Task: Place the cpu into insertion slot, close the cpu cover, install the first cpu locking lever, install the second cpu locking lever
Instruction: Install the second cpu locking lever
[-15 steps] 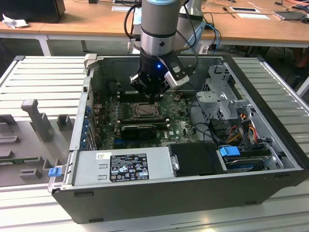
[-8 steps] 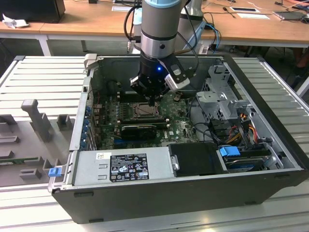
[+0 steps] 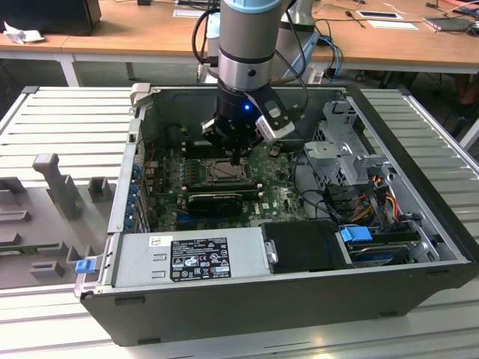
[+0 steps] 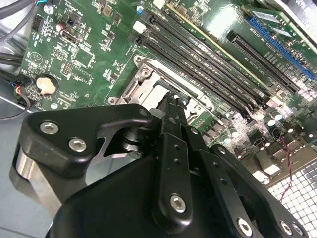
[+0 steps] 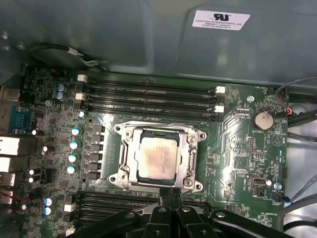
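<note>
In the exterior view the gripper hangs low over the insertion slot inside the computer case. In the second wrist view its jaws are pressed together, holding nothing, at the slot's edge. In the first wrist view the cpu lies in the slot with the cpu cover down around it.

Gripper over insertion slot, inside case.

You'll find a black label with white print and a row of small marks on the grey power supply box at the near side of the case in the exterior view, with a smaller white sticker just to its left. In the first wrist view, another white sticker sits on the grey metal panel beyond the green circuit board. Some of the lettering can be made out.
</note>
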Robot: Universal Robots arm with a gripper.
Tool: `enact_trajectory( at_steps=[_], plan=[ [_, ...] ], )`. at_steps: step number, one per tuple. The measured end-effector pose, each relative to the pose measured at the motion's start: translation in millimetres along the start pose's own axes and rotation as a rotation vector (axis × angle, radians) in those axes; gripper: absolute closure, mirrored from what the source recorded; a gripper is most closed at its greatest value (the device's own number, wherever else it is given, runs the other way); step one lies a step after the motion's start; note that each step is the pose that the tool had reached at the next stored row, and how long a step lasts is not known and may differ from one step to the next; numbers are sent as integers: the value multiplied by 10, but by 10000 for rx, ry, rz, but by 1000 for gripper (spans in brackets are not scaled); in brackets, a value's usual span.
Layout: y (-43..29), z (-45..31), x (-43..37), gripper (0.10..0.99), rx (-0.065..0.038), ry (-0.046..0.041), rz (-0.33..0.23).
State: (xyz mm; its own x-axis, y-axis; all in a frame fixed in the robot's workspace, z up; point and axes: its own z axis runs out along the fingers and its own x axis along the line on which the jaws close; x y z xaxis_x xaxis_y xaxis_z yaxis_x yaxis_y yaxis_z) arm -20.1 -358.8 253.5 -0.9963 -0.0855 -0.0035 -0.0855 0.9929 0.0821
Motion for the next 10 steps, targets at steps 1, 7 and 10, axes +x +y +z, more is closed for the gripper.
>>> enact_trajectory(
  at_steps=[1,7,10],
  plan=[
    [-13,1,2,980,-2,0,-2],
    [-60,52,31,980,-83,0,-31],
    [-60,57,49,980,-88,-1,-33]
  ],
)
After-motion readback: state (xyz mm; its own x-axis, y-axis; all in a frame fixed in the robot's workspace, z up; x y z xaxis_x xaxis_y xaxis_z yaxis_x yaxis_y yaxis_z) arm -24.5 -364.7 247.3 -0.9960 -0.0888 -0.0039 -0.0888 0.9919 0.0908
